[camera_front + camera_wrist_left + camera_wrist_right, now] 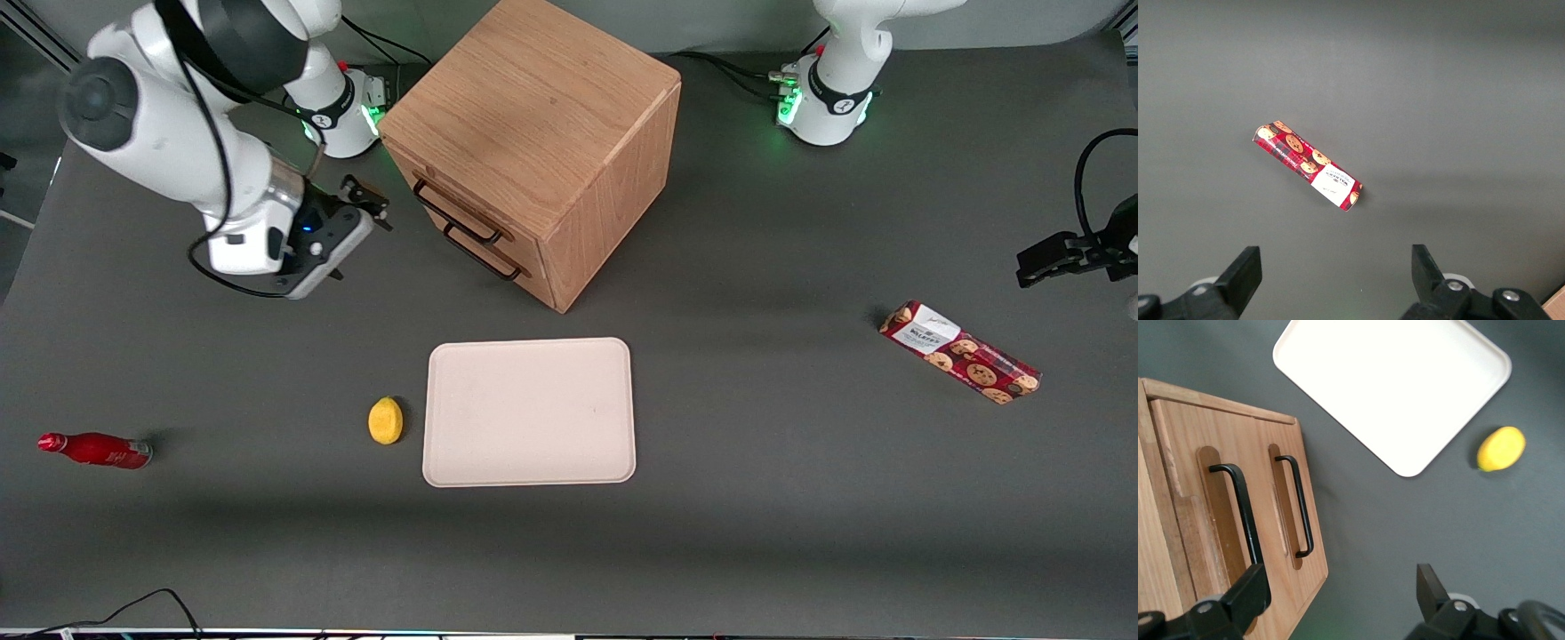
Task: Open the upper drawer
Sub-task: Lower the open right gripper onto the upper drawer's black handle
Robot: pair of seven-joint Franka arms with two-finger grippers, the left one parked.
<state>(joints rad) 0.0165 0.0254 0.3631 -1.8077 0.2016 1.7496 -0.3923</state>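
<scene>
The upper drawer (449, 203) sits shut in the oak cabinet (533, 133), above the lower drawer (484, 253). It's stiff wood, probably slides easily. Grab the black bar handle (1241, 510) mid-span since it's rigid and thin. The hand (360, 209) hangs in front of the cabinet, a bit short of the handle, fingers spread and empty. The wrist view shows both handles face-on plus the tray (1395, 383) and lemon (1500, 449); front view squashes the drawer fronts, so their seams are hard to read.

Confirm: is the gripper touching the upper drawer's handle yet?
Apart. The front view shows bare table between the gripper and the upper drawer's handle; its open fingers sit in front of the drawer.
</scene>
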